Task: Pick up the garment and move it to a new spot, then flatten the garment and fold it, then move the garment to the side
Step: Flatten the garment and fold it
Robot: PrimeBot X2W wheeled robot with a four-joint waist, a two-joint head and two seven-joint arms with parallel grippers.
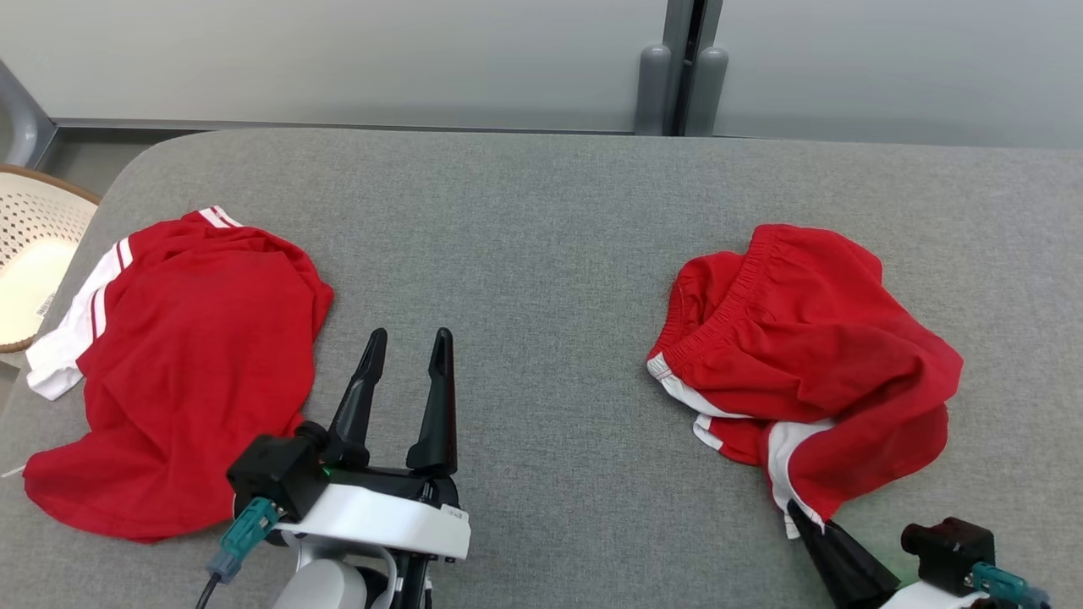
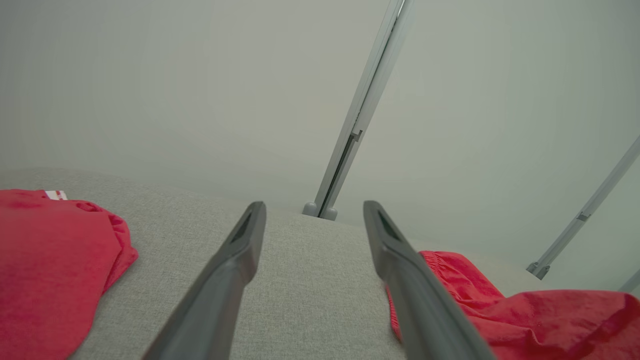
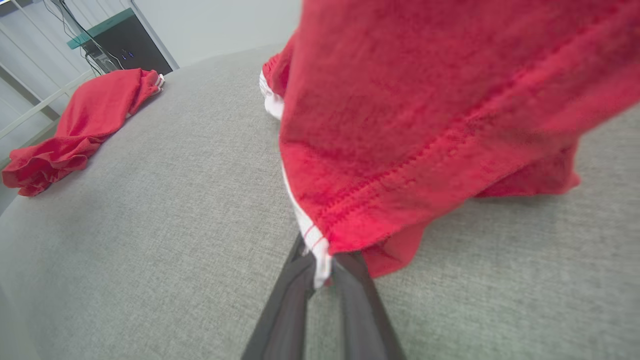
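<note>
A crumpled red garment (image 1: 804, 355) with an elastic waistband and white trim lies on the right of the grey table (image 1: 541, 237). My right gripper (image 1: 799, 514) is at its near corner. In the right wrist view the two fingertips are pinched together on the white-trimmed hem, so the right gripper (image 3: 322, 264) is shut on the garment (image 3: 425, 100), which drapes just above it. My left gripper (image 1: 408, 338) hovers open over bare table left of centre with nothing between its fingers. In the left wrist view, the left gripper (image 2: 314, 210) has the garment (image 2: 525, 315) to its right.
A second red garment (image 1: 186, 355) with white stripes lies spread at the table's left edge, also seen in the wrist views (image 2: 45, 260) (image 3: 85, 120). A pale perforated basket (image 1: 34, 254) stands beside the table's left side. A wall with a grey post (image 1: 677, 68) runs behind.
</note>
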